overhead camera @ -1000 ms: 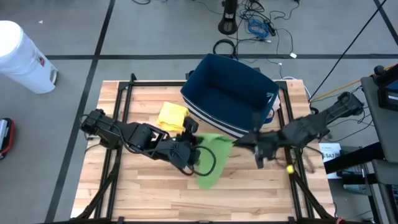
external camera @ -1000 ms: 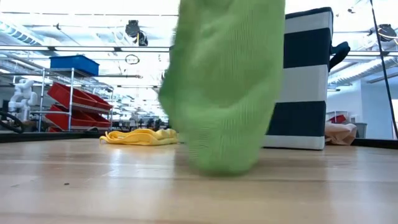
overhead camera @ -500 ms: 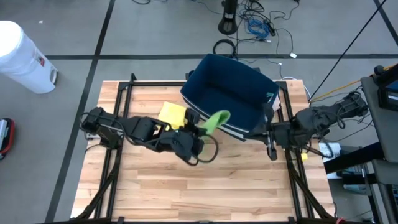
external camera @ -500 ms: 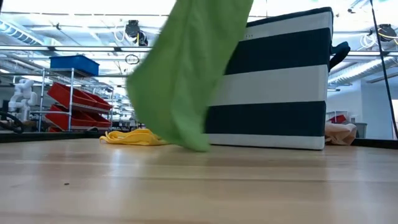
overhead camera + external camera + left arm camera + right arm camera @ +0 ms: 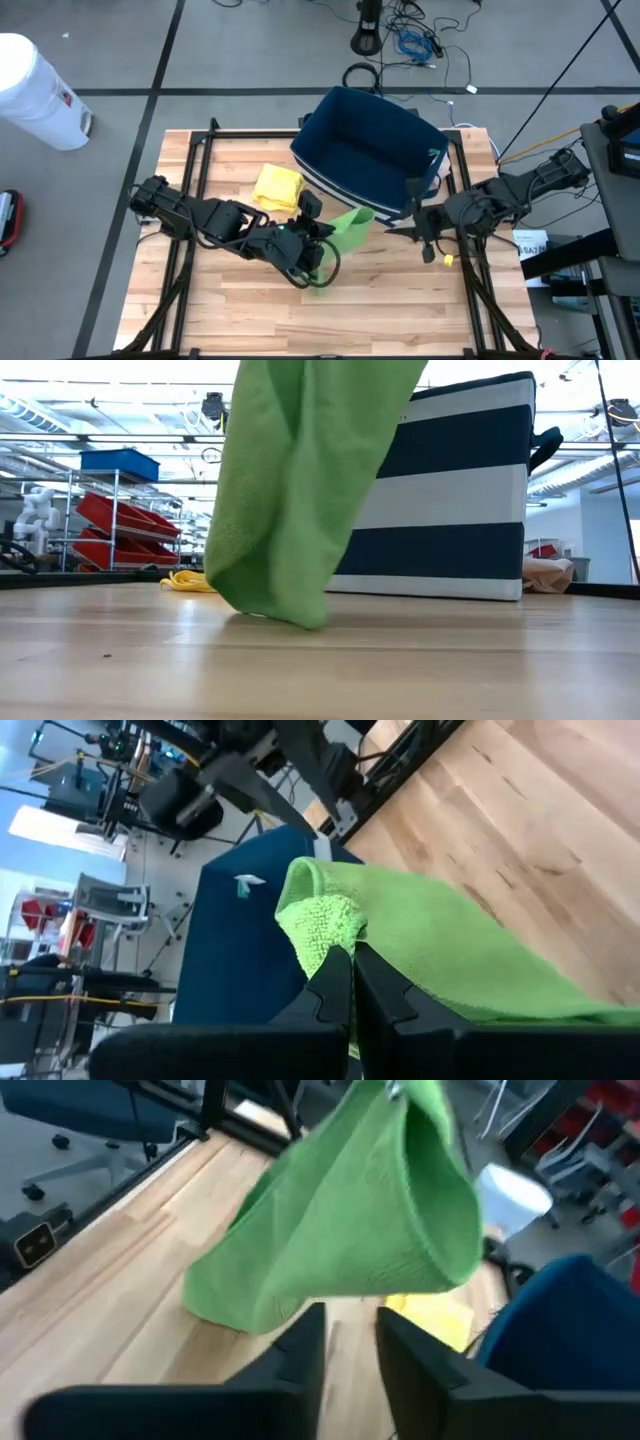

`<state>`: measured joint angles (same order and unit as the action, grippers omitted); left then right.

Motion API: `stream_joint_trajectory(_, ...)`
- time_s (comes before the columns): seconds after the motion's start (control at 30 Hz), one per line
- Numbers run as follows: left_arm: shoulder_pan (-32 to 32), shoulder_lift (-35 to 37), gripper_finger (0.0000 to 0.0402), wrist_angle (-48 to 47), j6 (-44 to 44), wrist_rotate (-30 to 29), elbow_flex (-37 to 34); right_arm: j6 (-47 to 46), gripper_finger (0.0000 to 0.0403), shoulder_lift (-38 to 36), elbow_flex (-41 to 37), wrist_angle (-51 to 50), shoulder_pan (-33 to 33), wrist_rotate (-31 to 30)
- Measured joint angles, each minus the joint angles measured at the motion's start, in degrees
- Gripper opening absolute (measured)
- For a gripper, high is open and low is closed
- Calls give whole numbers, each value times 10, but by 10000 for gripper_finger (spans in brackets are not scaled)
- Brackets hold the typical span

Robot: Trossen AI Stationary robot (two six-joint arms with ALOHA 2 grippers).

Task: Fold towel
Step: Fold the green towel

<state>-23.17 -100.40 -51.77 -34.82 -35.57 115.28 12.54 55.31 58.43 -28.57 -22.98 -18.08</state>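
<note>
Towel [image 5: 345, 225] pinched by left gripper [image 5: 318, 232], hanging bunched; right gripper [image 5: 415, 222] parted, empty. Risk: crooked fold, corner slip.

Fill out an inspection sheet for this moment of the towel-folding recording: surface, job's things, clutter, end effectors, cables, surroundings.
Surface: wooden slat table, bare at the front.
Job's things: green towel hanging bunched from the left arm, its lower edge touching the table.
Clutter: yellow cloth lying flat; navy striped bin at the back.
End effectors: left end effector shut on a towel edge; right end effector open, empty, apart from the towel.
Cables: loose cords on the floor behind the table.
Surroundings: white container on the floor; red bin shelves behind.
</note>
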Motion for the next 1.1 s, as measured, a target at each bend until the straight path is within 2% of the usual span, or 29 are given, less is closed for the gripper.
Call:
stream_joint_trajectory(0.2,-12,0,0,17,-4,0,0,-37,163,43,0,-5,9,4)
stream_joint_trajectory(0.33,-25,0,0,34,-17,1,0,-31,186,67,0,32,19,61)
stream_joint_trajectory(0.4,-32,0,0,40,-18,1,0,-26,189,71,0,57,24,78)
stream_joint_trajectory(0.7,-66,0,0,50,-17,2,0,-12,187,74,0,99,42,84)
stream_joint_trajectory(0.87,-60,0,0,49,-15,2,0,0,189,98,0,151,41,186)
stream_joint_trajectory(1.1,-52,0,0,47,-13,2,0,-24,176,117,0,66,42,193)
